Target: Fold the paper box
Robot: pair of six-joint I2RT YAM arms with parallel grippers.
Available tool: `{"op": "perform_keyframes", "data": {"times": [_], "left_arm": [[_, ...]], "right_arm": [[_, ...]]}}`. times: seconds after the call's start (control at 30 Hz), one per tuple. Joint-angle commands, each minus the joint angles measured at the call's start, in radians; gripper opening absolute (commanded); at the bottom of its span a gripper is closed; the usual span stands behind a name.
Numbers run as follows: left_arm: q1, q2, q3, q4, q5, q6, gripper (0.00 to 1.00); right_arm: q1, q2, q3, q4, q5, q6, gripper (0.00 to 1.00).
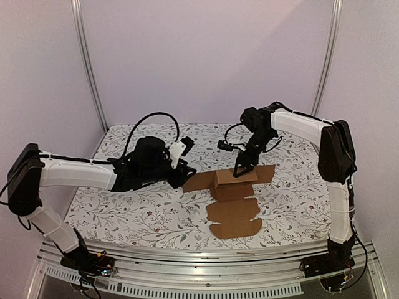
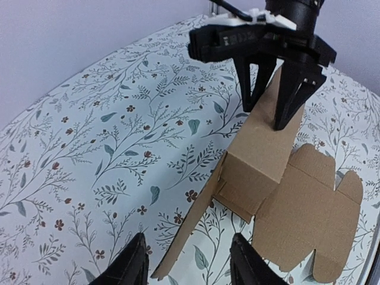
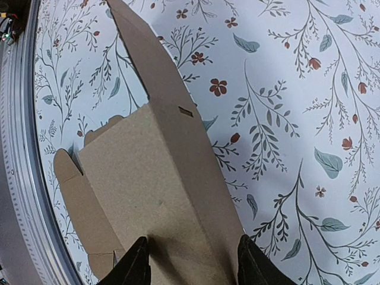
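- Paper box (image 1: pixel 234 193): brown cardboard, partly folded, lying in the middle of the floral worktop (image 1: pixel 124 212). Its centre is raised into a tube, with side flaps upright and the front flap flat.
- Right claw (image 2: pixel 270 116): fingers astride the top of the raised part. I cannot tell whether they pinch it.
- Left claw (image 2: pixel 190 267): fingers spread, well above the table near the left flap's edge, pinching nothing.

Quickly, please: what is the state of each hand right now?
Left hand: open, holding nothing.
Right hand: jaws astride the raised part of the paper box; whether they grip it cannot be told.
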Motion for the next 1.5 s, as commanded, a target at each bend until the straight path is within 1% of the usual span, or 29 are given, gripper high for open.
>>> {"op": "perform_keyframes", "data": {"times": [0.0,0.07,0.13,0.17,0.27,0.4,0.5,0.63,0.83,1.0,1.17,1.33,1.47], "left_arm": [[0.104,-0.142,-0.156,0.095,0.037,-0.114,0.49],[0.172,-0.161,-0.195,0.131,0.065,-0.154,0.50],[0.225,-0.123,-0.175,0.118,0.078,-0.166,0.51],[0.239,-0.087,-0.145,0.098,0.086,-0.149,0.51],[0.245,0.059,-0.032,0.044,0.133,-0.103,0.50],[0.236,0.226,0.098,-0.008,0.251,-0.049,0.48],[0.213,0.265,0.127,-0.029,0.344,0.000,0.46],[0.186,0.258,0.101,-0.022,0.479,0.036,0.47],[0.136,0.256,0.080,-0.060,0.525,0.128,0.54],[0.085,0.295,0.092,0.016,0.541,0.139,0.57],[0.043,0.361,0.156,0.056,0.533,0.131,0.59],[0.020,0.420,0.225,0.039,0.500,0.146,0.60],[0.018,0.427,0.245,0.031,0.480,0.164,0.58]], "right_arm": [[-0.006,0.031,0.016,-0.012,0.006,0.007,0.48],[-0.008,0.029,0.016,-0.011,0.009,0.006,0.48],[-0.010,0.030,0.015,-0.012,0.011,0.007,0.48],[-0.010,0.032,0.016,-0.012,0.011,0.008,0.48],[-0.012,0.036,0.023,-0.011,0.010,0.014,0.48],[-0.012,0.046,0.032,-0.012,0.014,0.033,0.49],[-0.012,0.045,0.032,-0.013,0.020,0.044,0.49],[-0.012,0.046,0.029,-0.019,0.031,0.049,0.49],[-0.013,0.038,0.011,-0.024,0.045,0.054,0.49],[-0.012,0.036,-0.007,-0.023,0.046,0.054,0.49],[-0.013,0.041,-0.015,-0.028,0.045,0.054,0.49],[-0.013,0.043,-0.010,-0.033,0.036,0.054,0.49],[-0.012,0.048,-0.005,-0.042,0.034,0.052,0.49]]}}
